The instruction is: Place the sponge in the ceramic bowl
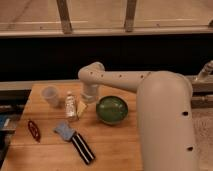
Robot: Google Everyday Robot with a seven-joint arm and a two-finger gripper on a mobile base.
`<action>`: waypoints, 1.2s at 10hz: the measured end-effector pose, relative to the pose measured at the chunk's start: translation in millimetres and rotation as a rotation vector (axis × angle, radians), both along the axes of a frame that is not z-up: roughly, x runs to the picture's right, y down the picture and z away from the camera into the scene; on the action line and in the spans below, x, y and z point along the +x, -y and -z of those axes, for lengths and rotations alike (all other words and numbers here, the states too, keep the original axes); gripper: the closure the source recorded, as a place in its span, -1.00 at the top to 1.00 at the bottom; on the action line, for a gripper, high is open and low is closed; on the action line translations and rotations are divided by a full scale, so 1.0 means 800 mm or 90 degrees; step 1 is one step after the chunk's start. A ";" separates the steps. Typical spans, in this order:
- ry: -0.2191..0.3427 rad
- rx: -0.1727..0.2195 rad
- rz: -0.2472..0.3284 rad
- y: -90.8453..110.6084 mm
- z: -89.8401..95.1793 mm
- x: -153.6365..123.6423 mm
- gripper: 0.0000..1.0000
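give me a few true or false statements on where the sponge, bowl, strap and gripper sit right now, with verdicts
1. The sponge lies on the wooden table, outside the ceramic bowl. True.
2. The gripper hangs directly over the sponge. False: it is low between the white tube and the bowl, farther back on the table than the sponge.
3. The translucent cup stands left of the white tube in the picture. True.
4. The black striped strap lies inside the bowl. False: it lies on the table right beside the sponge, toward the near edge.
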State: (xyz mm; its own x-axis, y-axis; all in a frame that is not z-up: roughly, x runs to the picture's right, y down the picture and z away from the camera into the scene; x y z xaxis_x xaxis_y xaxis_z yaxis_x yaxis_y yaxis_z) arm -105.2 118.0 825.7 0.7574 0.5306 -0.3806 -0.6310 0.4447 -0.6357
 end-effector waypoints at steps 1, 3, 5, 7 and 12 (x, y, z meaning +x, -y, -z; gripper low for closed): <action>0.015 0.000 0.006 -0.004 0.006 -0.012 0.60; 0.056 -0.004 0.025 -0.017 0.018 -0.042 0.60; 0.063 -0.004 0.030 -0.019 0.021 -0.047 0.60; 0.062 -0.005 0.030 -0.019 0.021 -0.046 0.60; 0.002 -0.003 0.091 -0.047 0.016 -0.061 0.60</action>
State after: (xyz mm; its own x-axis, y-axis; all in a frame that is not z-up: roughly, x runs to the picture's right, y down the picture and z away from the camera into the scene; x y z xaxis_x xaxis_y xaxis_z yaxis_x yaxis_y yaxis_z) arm -154.1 155.3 812.9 0.8260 0.4161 -0.3802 -0.5598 0.5270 -0.6394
